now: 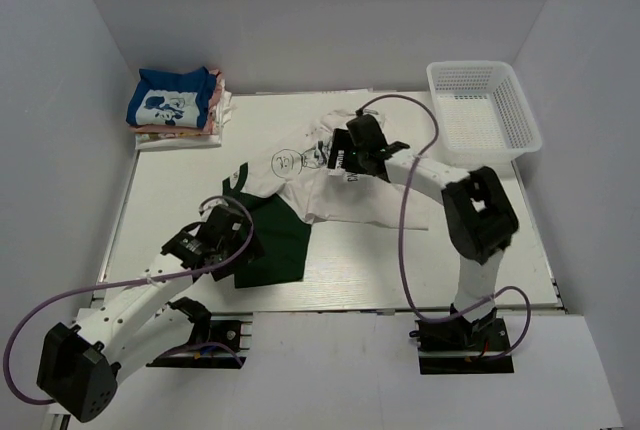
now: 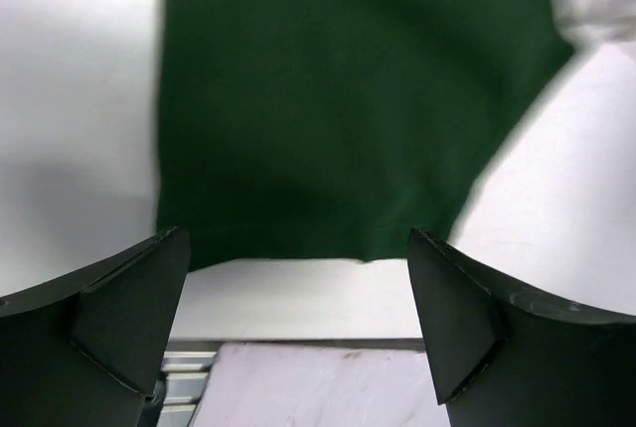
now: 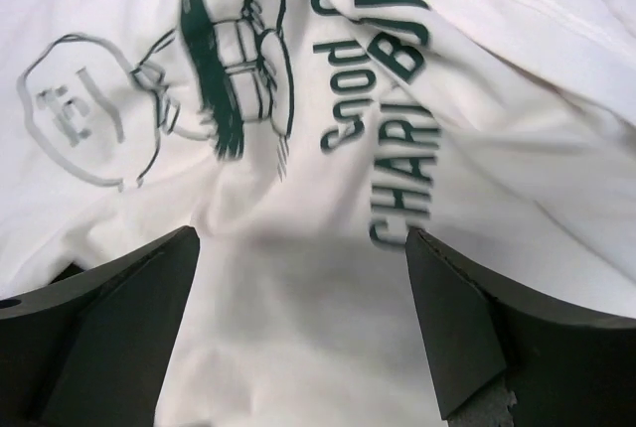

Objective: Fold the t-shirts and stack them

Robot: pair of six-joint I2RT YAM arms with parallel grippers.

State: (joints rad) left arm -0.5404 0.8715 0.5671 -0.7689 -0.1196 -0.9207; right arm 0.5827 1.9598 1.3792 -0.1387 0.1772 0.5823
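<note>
A cream t-shirt [image 1: 300,178] with a cartoon-boy drawing and dark lettering lies rumpled mid-table, partly over a plain dark green t-shirt [image 1: 278,242]. My right gripper [image 1: 347,155] hovers open just above the cream shirt; the right wrist view shows the drawing and lettering [image 3: 298,99] ahead of the open gripper [image 3: 298,288], nothing between the fingers. My left gripper [image 1: 228,240] is open over the green shirt's near-left part. In the left wrist view the green shirt [image 2: 328,99] lies ahead of the open, empty gripper [image 2: 298,288]. A folded blue t-shirt [image 1: 172,100] tops a stack of pinkish ones [image 1: 180,134] at the far left.
A white mesh basket [image 1: 483,110] stands at the far right corner. White walls close in the table on three sides. The table's near edge [image 2: 378,343] shows just under my left fingers. Purple cables loop off both arms.
</note>
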